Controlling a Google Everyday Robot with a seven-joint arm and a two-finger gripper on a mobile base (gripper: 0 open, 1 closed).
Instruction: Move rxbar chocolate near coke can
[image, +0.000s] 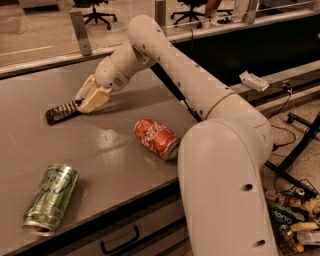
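The rxbar chocolate (59, 111), a flat black bar with white lettering, lies at the far left of the grey table (115, 150). My gripper (88, 98) is at the bar's right end, with its cream fingers (95, 100) closed around that end. The coke can (156, 138) lies on its side near the table's front edge, to the right of the bar and nearer the camera, well apart from it.
A green can (51, 198) lies on its side at the front left corner of the table. A drawer handle (120, 242) shows under the table's front edge. A glass partition (80, 30) runs along the far edge. Clutter lies on the floor at the right (295, 215).
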